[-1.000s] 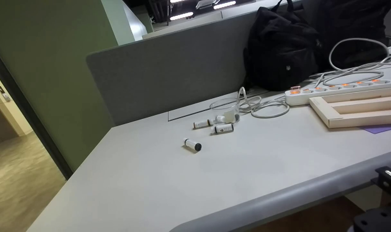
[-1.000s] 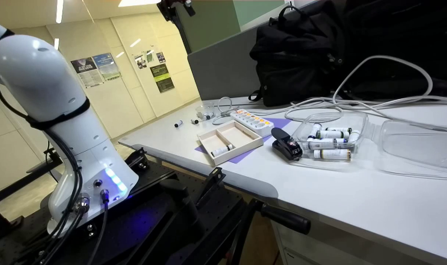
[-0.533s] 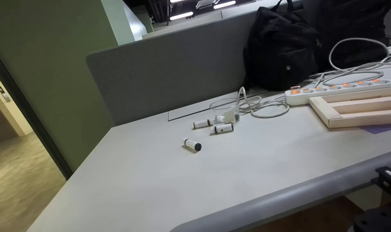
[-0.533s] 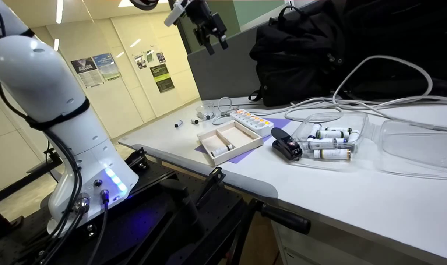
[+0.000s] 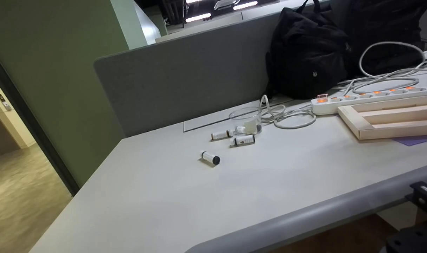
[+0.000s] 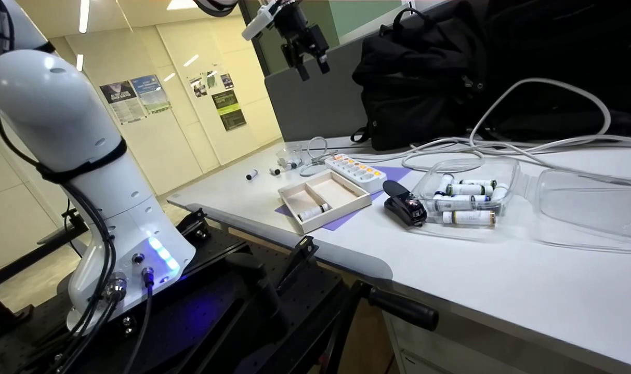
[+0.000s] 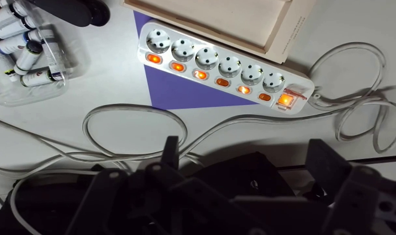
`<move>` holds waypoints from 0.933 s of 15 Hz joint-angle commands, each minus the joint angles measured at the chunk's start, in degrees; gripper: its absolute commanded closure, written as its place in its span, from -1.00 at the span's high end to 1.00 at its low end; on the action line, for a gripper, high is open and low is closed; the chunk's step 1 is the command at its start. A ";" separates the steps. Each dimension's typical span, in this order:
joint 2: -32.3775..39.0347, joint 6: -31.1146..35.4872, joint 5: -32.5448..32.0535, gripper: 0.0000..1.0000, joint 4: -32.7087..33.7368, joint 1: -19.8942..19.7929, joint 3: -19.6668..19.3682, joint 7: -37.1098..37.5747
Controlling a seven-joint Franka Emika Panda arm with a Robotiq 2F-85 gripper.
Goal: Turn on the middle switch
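A white power strip [image 7: 214, 65] lies on the desk, with round sockets and a row of orange rocker switches; it also shows in both exterior views [image 5: 371, 100] [image 6: 356, 173]. In the wrist view the middle switch [image 7: 222, 82] looks dark amber, as does the small switch [image 7: 265, 97] beside the main switch [image 7: 285, 99]. The main switch and the other small switches glow. My gripper [image 6: 314, 72] is high above the desk and apart from the strip. Its fingers are wide apart with nothing between them, as the wrist view also shows [image 7: 243, 143].
A wooden tray [image 6: 323, 200] lies against the strip, over a purple sheet [image 7: 191, 89]. Grey cables [image 7: 132, 158] loop beside it. A black backpack [image 6: 414, 83] stands behind. A clear box of small bottles [image 6: 466, 195] and a black stapler-like object [image 6: 405, 205] stand nearby.
In an exterior view my gripper has come down from the top edge and moved right, mostly in the earlier half second, slightly since. The strip and other objects stay put.
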 commanded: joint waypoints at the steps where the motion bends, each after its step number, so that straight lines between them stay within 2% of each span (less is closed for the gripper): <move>1: 4.99 2.65 0.05 0.50 2.40 0.19 -0.05 3.00; 2: 7.69 4.19 1.01 0.46 3.42 0.15 -0.28 4.03; 3: 10.40 4.67 2.25 0.34 4.54 0.12 -0.59 4.83; 7: 19.82 10.20 5.71 -0.26 7.93 0.23 -1.25 6.25; 8: 22.03 10.27 7.30 -0.38 9.14 0.26 -1.21 5.57; 12: 29.06 10.86 6.82 -0.91 12.76 0.84 -1.67 7.52; 14: 31.35 9.70 6.52 -1.00 13.89 0.87 -2.05 7.65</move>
